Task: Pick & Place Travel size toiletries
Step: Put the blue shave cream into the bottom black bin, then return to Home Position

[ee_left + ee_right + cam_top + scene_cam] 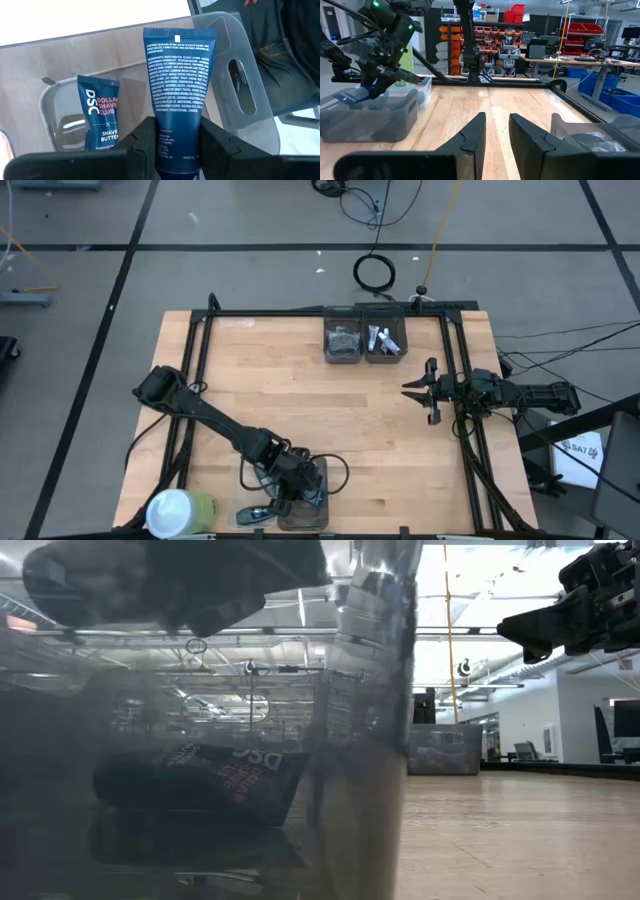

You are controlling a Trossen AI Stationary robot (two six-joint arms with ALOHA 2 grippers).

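Left gripper (177, 150) clamped on dark blue tube (179, 85) over near bin (318, 498), second tube (97, 114) inside; right gripper (425, 391) empty, parted, idle; far bins (365, 345) already stocked.

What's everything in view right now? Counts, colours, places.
Dark blue tube: 1, white print, held by the left gripper over the near bin.
Second dark blue tube: 1, red and white print, inside the near bin.
Near bin: 1, dark see-through, at the table's near edge.
Far bins: 2, dark see-through, side by side at the far edge; left holds grey items, right holds small white items; counts not clear.
Cylinder: 1, white and green, near-left corner.
Table: 1, light wood, black frame.
Left gripper: shut on the dark blue tube, over the near bin.
Right gripper: open, empty, waiting at the right edge.
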